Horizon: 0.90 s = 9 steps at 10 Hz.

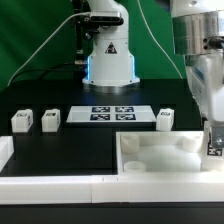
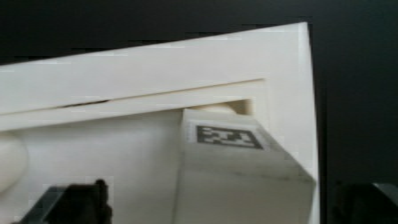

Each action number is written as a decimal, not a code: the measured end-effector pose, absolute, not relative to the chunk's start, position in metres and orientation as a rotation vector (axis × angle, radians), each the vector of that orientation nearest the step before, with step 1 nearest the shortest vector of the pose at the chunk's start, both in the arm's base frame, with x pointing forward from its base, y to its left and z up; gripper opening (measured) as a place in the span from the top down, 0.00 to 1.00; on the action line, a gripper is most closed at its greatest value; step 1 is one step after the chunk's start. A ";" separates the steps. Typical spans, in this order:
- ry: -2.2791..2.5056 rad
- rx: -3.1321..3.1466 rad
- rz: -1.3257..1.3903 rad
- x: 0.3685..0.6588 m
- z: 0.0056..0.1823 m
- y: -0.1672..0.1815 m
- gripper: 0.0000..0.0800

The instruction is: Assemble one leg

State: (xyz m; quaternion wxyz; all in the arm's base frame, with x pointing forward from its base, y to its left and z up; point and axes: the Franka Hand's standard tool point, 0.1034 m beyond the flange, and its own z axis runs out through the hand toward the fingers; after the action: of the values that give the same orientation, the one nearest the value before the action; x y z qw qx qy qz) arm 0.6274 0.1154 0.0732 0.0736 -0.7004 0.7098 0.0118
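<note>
The two-finger gripper (image 1: 213, 150) is open around the small white plastic square-sectioned leg (image 2: 240, 170) with its long axis upright, just above the large white square panel (image 1: 150, 160), at the exterior view's right

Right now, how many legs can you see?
4 legs: two at the exterior view's left, one at its right, one on the panel under the gripper. More may be hidden.
</note>
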 end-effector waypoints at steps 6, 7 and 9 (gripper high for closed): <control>1.327 -2.716 -0.005 0.623 0.072 0.124 0.19; 1.151 -2.808 -0.015 0.622 0.071 0.124 0.19; 0.844 -2.928 -0.036 0.622 0.071 0.123 0.19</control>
State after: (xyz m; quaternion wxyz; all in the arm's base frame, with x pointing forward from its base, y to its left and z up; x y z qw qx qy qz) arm 0.6221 0.1231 0.0711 0.0471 -0.9597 0.2768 -0.0117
